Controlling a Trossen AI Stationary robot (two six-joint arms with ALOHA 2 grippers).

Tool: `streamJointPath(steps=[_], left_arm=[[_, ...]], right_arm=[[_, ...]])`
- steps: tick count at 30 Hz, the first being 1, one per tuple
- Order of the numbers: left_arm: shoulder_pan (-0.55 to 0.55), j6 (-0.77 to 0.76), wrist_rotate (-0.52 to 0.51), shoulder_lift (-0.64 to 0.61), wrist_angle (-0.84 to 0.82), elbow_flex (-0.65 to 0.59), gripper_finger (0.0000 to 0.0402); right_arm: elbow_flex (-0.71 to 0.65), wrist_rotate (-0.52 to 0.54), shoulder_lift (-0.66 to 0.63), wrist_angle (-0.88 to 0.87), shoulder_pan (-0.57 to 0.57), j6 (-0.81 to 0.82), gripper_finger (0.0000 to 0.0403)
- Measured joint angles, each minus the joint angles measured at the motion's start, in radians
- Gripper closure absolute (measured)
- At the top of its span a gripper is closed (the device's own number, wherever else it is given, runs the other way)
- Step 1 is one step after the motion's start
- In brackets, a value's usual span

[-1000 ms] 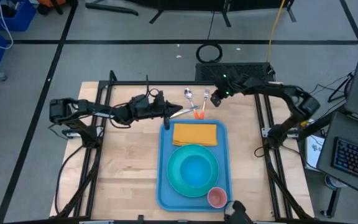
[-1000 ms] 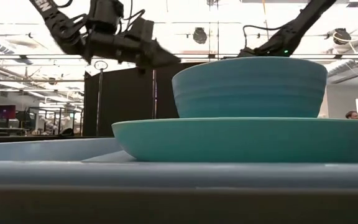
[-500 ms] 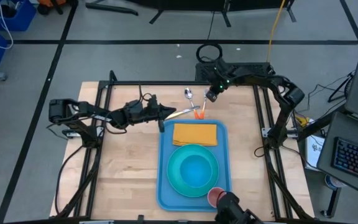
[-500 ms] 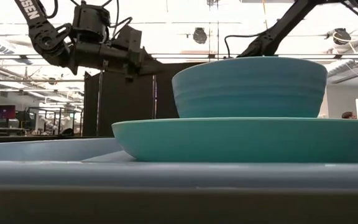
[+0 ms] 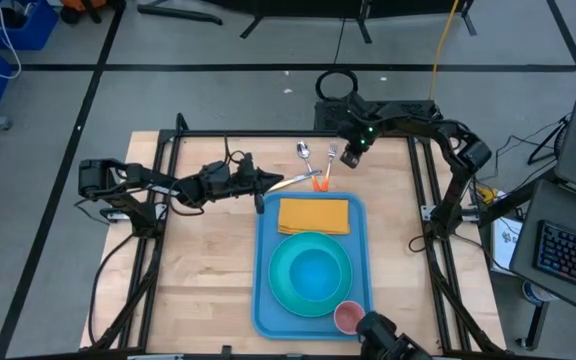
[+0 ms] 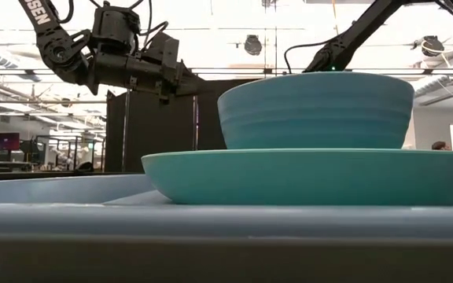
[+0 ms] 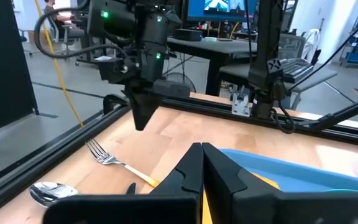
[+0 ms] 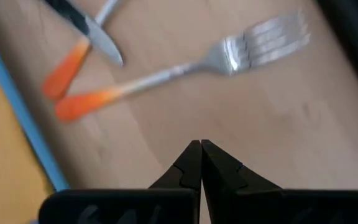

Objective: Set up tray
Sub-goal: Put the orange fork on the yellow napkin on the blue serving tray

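One tray sits near the table's middle, holding your napkin, plate with bowl, and pink cup. Your left gripper is closed, empty, just off the tray's far-left corner. Right gripper, closed and empty too, hovers over the fork, with knife and spoon beside it.

Bare light wooden tabletop lies open along the left of the large flat light-blue plastic tray. At the far edge the way is crowded: an orange-handled metal fork, a knife and a steel spoon lie just beyond the tray (both closed grippers hover there).
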Motion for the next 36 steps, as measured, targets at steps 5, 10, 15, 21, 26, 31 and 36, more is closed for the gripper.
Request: streamJointPath(steps=[5, 10, 15, 21, 26, 31, 36], left_arm=[[0.000, 0.000, 0.000, 0.000, 0.001, 0.000, 0.0392], [0.000, 0.001, -0.001, 0.000, 0.001, 0.000, 0.0395], [0.000, 0.009, -0.001, 0.000, 0.003, 0.000, 0.0392], [0.000, 0.010, 0.000, 0.000, -0.002, 0.000, 0.0391], [0.000, 0.018, 0.000, 0.000, -0.008, 0.000, 0.0398], [0.000, 0.025, 0.001, 0.000, -0.015, 0.000, 0.0388], [0.000, 0.034, 0.002, 0.000, -0.024, 0.000, 0.0397]], right_arm=[[0.000, 0.044, 0.000, -0.076, -0.014, -0.148, 0.0403], [0.024, 0.159, 0.000, -0.077, -0.010, -0.289, 0.0403], [0.059, 0.261, 0.000, -0.016, -0.011, -0.449, 0.0403], [0.098, 0.305, 0.034, 0.003, -0.023, -0.590, 0.0403], [0.098, 0.376, 0.081, 0.038, -0.025, -0.773, 0.0403], [0.098, 0.364, 0.103, 0.122, -0.024, -0.914, 0.0403], [0.099, 0.313, 0.101, 0.176, -0.026, -0.972, 0.0403]])
